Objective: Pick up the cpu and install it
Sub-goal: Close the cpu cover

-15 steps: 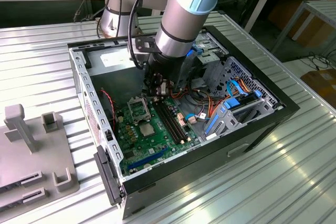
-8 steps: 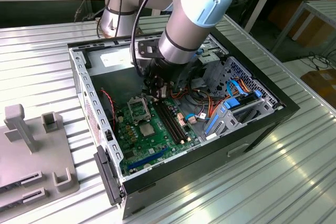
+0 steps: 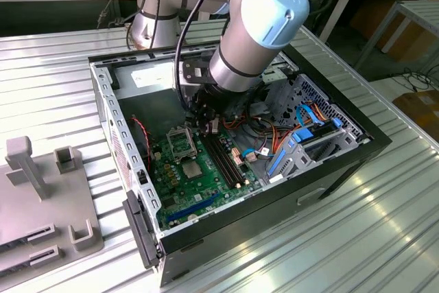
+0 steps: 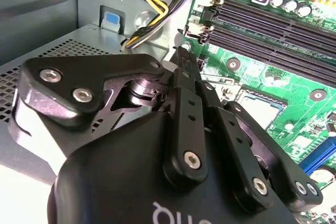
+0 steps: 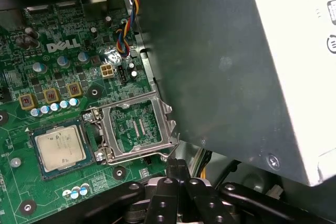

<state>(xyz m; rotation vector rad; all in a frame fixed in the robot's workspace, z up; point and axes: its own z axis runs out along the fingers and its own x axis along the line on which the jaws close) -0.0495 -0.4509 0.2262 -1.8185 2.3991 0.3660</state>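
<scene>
Beside the socket [image 5: 135,129] — cpu [image 5: 59,148] half-glimpsed.

The case [image 3: 329,169] lies open on the bench [image 3: 384,238]. Inside it, on the board [image 3: 206,183], the cpu [image 5: 59,148] sits in its socket, just beside the hinged plate [image 5: 134,128]; the memory slots [image 3: 225,159] lie toward the exterior view's right.

I see an open computer case [image 3: 343,169] on a ribbed metal table [image 3: 384,238]. Inside lies a green motherboard [image 3: 206,183] with long black memory slots [image 3: 223,159]. A grey fixture [image 3: 41,197] stands at the exterior view's left.
</scene>
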